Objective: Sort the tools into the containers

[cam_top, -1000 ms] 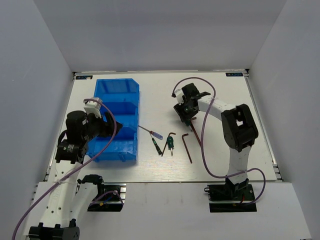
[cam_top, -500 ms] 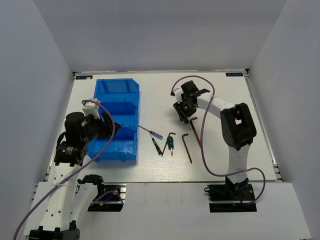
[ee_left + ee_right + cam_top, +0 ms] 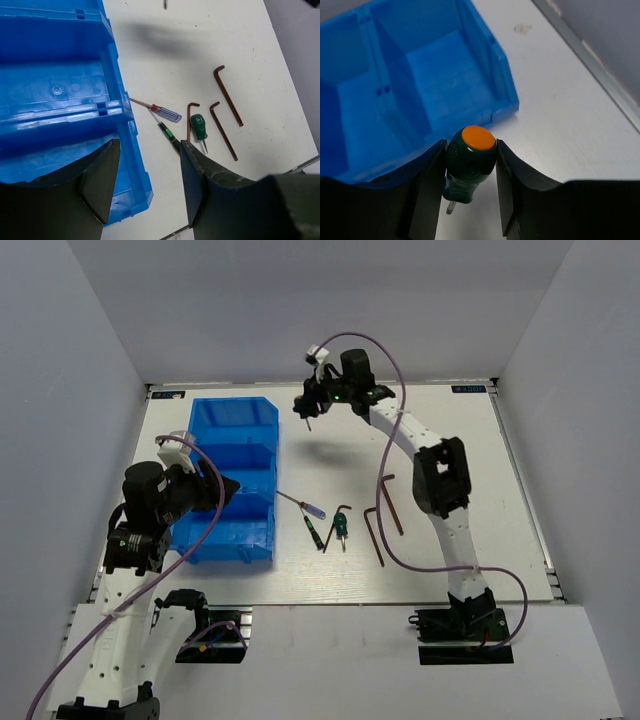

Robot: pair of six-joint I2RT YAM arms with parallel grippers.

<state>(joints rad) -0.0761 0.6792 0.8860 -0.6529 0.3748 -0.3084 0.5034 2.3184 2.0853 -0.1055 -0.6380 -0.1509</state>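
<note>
A: The right gripper (image 3: 470, 150) is hanging in the air with both fingers clamping the stubby green screwdriver (image 3: 469, 167) by its handle, one on each side.

B: Its orange cap is facing up at the wrist camera and the bare metal shaft is peeking out underneath the fingers. I'm reading the long axis as crossing the fingers, roughly upright.

A: Where's the blue bin (image 3: 485, 65) lying from there?

B: Ahead of the fingertips and off to their left. Its nearest corner is showing just beyond the cap, with white table (image 3: 570, 125) under the tool. The drop is going to need a carry forward and left, over that wall.

A: The textures are reading nicely: a stippled green grip, a smooth orange cap, and glossy moulded bin plastic with thin cross walls.

B: The left gripper (image 3: 149, 145) is hovering over the bin's other end with its fingers spread wide, holding nothing.

A: So the loose tools are lying ahead of those fingers and to their right?

B: Yes. There's the purple-handled screwdriver (image 3: 167, 114) with its thin shaft pointing toward the bin wall, and the dark L-bent hex keys (image 3: 227, 95) farther right. The left arm is looking nearer to those, while the right is already carrying its own.
</note>
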